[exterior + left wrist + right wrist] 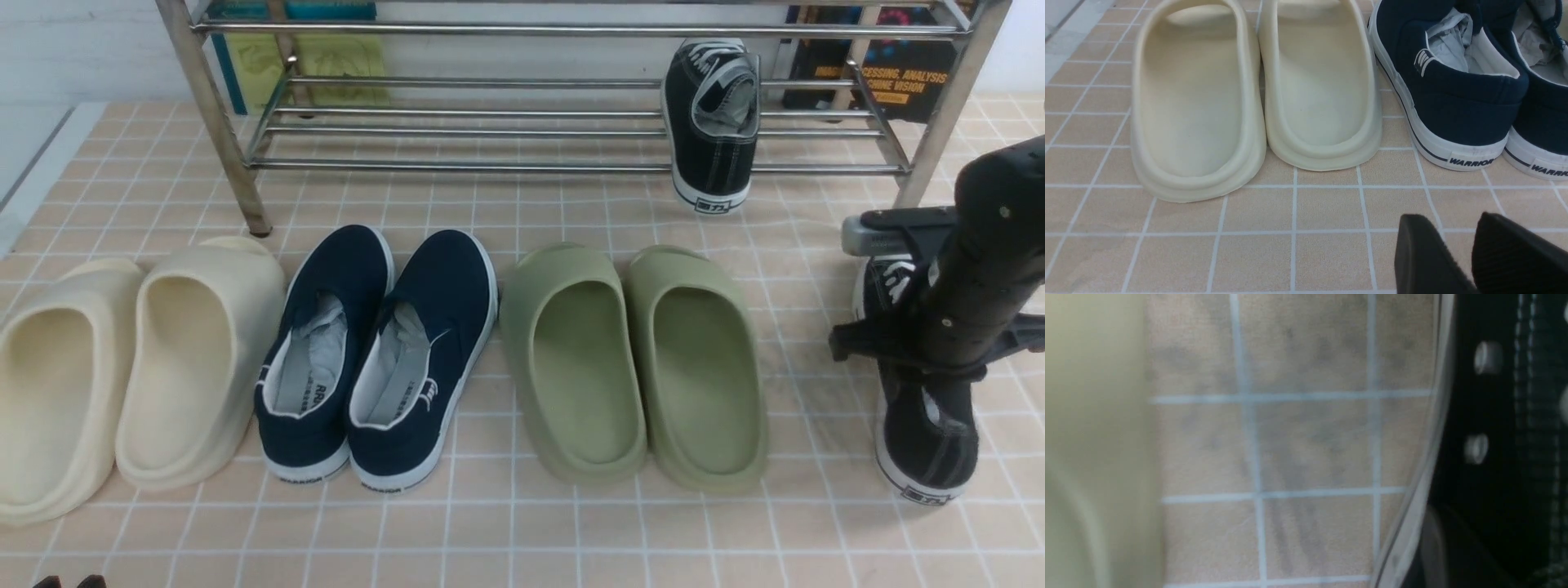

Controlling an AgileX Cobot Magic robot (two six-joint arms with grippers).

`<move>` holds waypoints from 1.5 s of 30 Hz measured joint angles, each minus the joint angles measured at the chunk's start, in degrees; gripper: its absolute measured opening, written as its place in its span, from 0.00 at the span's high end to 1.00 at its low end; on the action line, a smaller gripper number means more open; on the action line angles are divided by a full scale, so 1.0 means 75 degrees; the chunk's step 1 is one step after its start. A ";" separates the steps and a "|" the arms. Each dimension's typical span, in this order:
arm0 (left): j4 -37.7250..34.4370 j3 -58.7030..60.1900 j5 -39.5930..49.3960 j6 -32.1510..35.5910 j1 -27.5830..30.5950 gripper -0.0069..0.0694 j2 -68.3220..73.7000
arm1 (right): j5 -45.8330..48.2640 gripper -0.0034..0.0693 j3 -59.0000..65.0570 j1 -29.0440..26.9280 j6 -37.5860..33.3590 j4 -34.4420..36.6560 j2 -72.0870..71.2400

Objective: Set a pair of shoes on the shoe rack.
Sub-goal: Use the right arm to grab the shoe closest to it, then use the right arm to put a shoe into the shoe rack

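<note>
Front view: the right arm (967,269), black and thick, slants down from the right edge toward the floor. Its right gripper (921,358) sits directly over one black canvas lace-up sneaker with white laces and a white sole (931,441). That sneaker stands on the peach tiled floor (522,523) at the far right, heel toward the camera. A black crossbar on the wrist lies across the shoe's opening and hides the fingers, so whether they are spread or closed on the shoe cannot be told. The right wrist view is blurred. It shows only the sneaker's eyeleted side (1490,416) just beside the camera, with floor between it and an olive-green foam clog (1094,437).

The other black canvas sneaker (712,139) rests on the lower tier of the wide shiny steel shoe rack (457,166). It is toward the rack's right end, with its heel hanging over the front bar.

The left gripper (1447,241) hangs low over the floor, well apart from the task's shoes. Its two black fingers (1421,257) are parted with bare tile between them, and they grip nothing. Ahead of it stand a pair of cream foam clogs (1257,102) and a pair of navy canvas slip-ons (1457,98).
</note>
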 joint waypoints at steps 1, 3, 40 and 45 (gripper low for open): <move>0.0000 0.0000 0.0000 0.0000 0.0002 0.59 0.0000 | 0.0214 0.89 -0.0056 0.0055 -0.0187 -0.0055 -0.0093; 0.0000 0.0000 0.0000 0.0000 0.0002 0.59 0.0000 | 0.0631 0.90 -0.0178 0.0134 -0.0397 -0.0138 -0.0274; 0.0000 0.0000 0.0000 0.0000 0.0002 0.59 0.0000 | 0.2176 0.90 -0.9197 -0.0192 -0.2064 0.0353 0.4408; 0.0000 0.0000 0.0000 0.0000 0.0002 0.59 0.0000 | 0.2420 0.90 -0.9335 -0.0184 -0.2385 0.0367 0.4408</move>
